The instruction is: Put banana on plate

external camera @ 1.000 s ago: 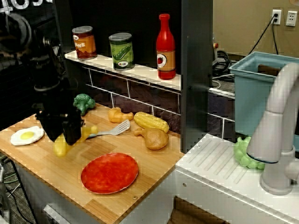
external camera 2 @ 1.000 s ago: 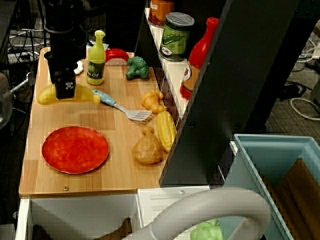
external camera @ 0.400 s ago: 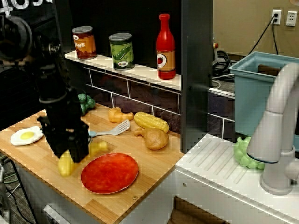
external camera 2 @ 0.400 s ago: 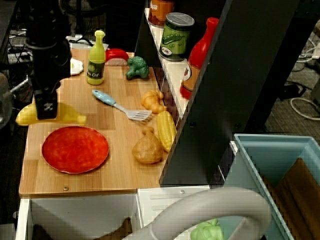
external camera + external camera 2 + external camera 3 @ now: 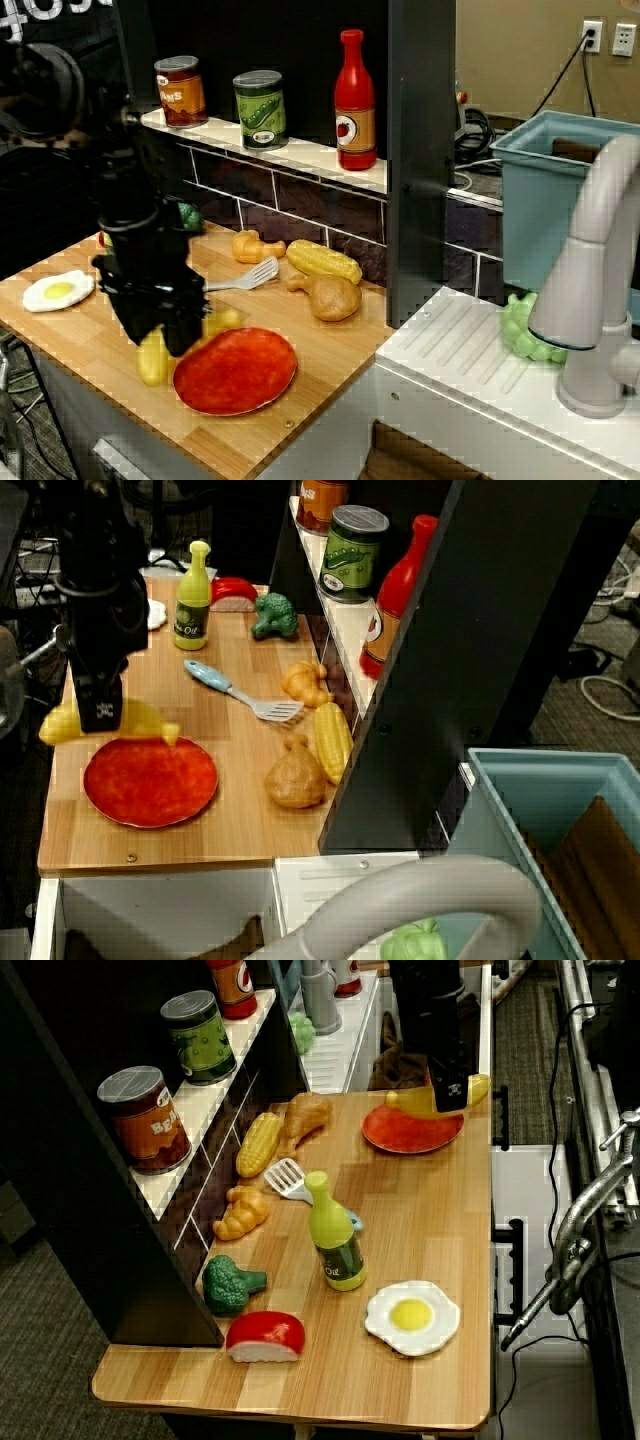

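The claw [image 5: 100, 712] is pinching the banana [image 5: 148, 723] around its middle, holding it crosswise right at the plate [image 5: 150, 782] edge, one end poking past the desk [image 5: 240, 810] edge. Spatula [image 5: 232, 690], corn [image 5: 333, 742] and chicken leg [image 5: 294, 777] are sitting off to the side, nothing blocking. Compared to a second ago, it's carrying the banana much closer to the plate.

matte black arm [image 5: 125, 215], boxy black gripper [image 5: 100, 708], small white marking on face.
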